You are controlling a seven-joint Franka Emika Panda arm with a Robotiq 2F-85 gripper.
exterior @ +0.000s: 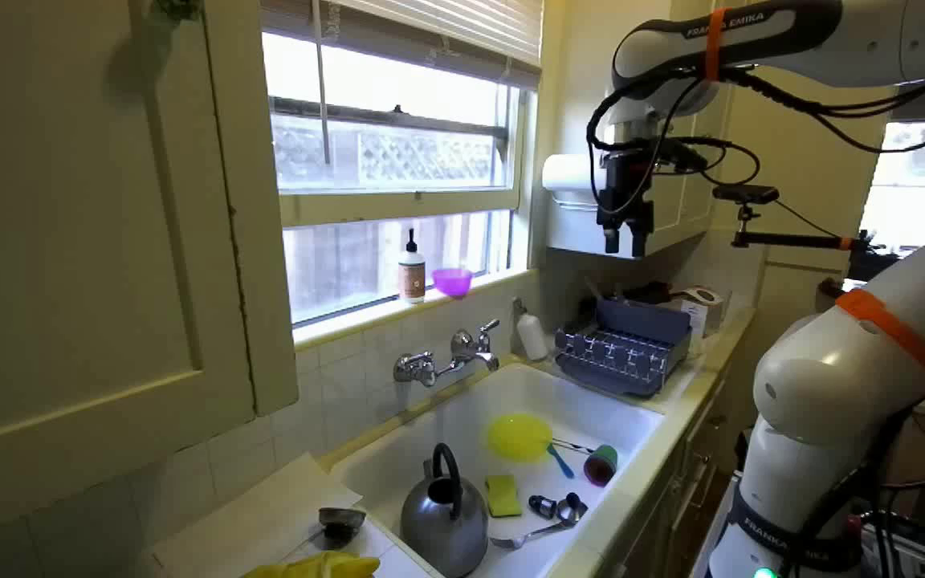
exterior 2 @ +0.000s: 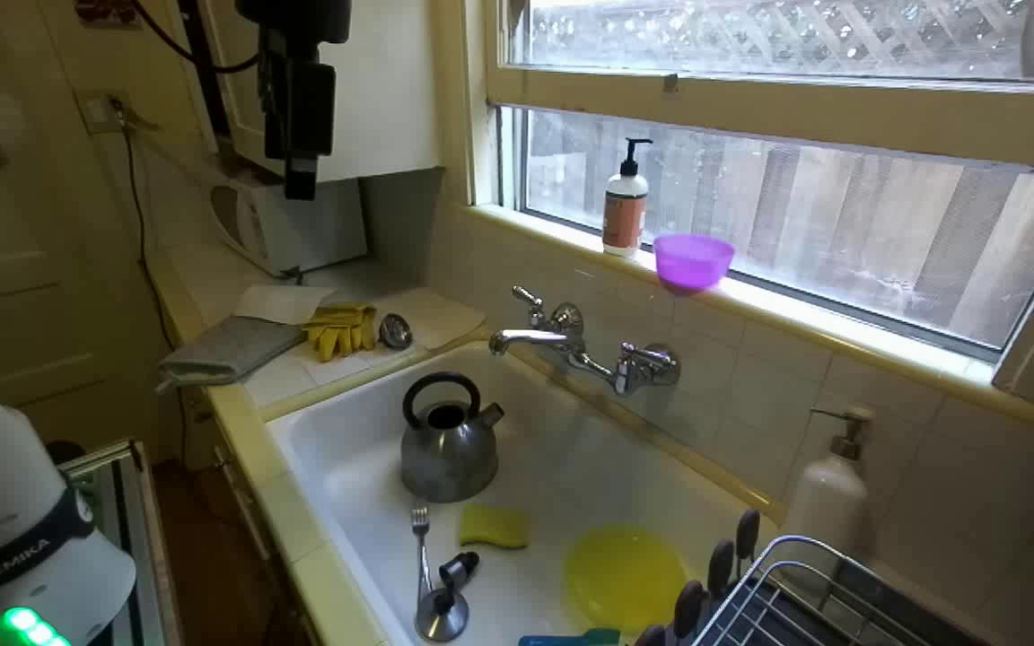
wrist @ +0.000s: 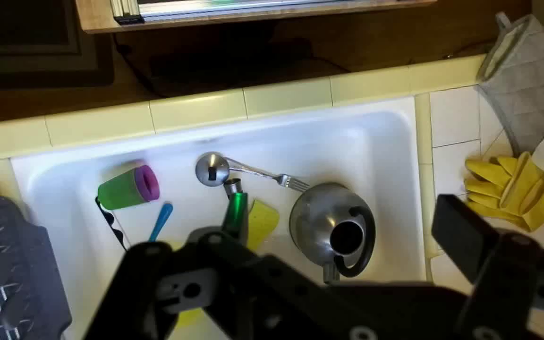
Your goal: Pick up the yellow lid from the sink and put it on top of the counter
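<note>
The yellow lid (exterior: pixel 519 437) is a bright round disc lying in the white sink (exterior: pixel 366 470). It also shows in an exterior view (exterior 2: pixel 626 579), near the dish rack end. In the wrist view only parts of the lid (wrist: pixel 189 317) show, because the gripper hides most of it. My gripper (exterior: pixel 625 239) is open and empty, high above the sink and pointing down. It also shows in an exterior view (exterior 2: pixel 300 184). In the wrist view the gripper's fingers (wrist: pixel 347 225) stand wide apart with nothing between them. The tiled counter (exterior 2: pixel 288 381) borders the sink.
A kettle (exterior: pixel 445 522), a yellow sponge (exterior: pixel 503 495), a fork (exterior 2: pixel 421 529), a blue utensil (exterior: pixel 560 461) and a cup (exterior: pixel 601 464) lie in the sink. A dish rack (exterior: pixel 627 345), faucet (exterior 2: pixel 535 339) and yellow gloves (exterior 2: pixel 337 332) are around it.
</note>
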